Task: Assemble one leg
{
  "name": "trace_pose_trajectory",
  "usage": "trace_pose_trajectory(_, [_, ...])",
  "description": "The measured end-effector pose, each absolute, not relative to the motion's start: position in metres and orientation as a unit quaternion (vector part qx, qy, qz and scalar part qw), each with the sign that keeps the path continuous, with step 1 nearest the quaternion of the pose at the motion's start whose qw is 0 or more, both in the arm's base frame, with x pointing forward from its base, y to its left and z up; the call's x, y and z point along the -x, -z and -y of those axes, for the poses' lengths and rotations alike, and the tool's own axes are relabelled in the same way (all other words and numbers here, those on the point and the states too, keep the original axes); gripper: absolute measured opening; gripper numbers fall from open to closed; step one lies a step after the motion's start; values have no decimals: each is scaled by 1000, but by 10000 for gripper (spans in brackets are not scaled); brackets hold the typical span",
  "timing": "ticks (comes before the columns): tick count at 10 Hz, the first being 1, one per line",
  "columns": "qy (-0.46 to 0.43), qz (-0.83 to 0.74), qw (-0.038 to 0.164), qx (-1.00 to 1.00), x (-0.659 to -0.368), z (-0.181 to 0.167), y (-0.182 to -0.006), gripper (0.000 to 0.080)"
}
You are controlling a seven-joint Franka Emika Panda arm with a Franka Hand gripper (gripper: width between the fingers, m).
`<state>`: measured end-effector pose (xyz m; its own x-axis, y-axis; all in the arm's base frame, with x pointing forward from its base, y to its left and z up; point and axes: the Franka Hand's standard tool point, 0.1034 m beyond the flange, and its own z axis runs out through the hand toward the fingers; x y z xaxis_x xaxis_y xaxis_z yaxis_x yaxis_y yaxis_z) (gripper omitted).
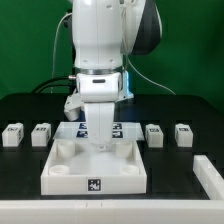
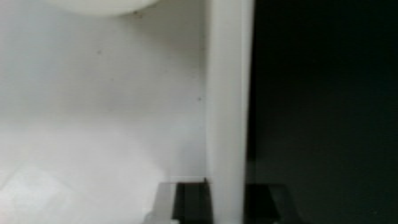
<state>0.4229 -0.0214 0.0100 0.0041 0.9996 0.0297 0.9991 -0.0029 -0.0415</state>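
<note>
Four small white legs with tags stand in a row on the black table: two at the exterior view's left (image 1: 12,133) (image 1: 41,133) and two at its right (image 1: 154,133) (image 1: 183,132). None shows in the wrist view. The large flat white panel (image 1: 70,168) lies in the middle. My gripper (image 1: 99,140) is down at the panel's far edge. In the wrist view my gripper (image 2: 230,192) has one dark finger on each side of the panel's upright rim (image 2: 228,90). The fingers (image 2: 192,205) seem to touch the rim.
The marker board (image 1: 124,129) lies behind the panel, partly hidden by the arm. Another white part (image 1: 209,175) sits at the exterior view's lower right corner. A round corner socket (image 2: 103,5) of the panel shows in the wrist view, with black table (image 2: 329,100) beyond the rim.
</note>
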Motion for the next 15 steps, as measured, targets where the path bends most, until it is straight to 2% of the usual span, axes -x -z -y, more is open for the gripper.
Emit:
trace_pose_trajectory(5, [-3, 706, 24, 708, -424, 21, -10, 58])
trace_pose_trajectory(11, [39, 690, 21, 722, -489, -61, -10, 59])
trace_pose_trajectory(15, [41, 698, 26, 714, -490, -77, -10, 59])
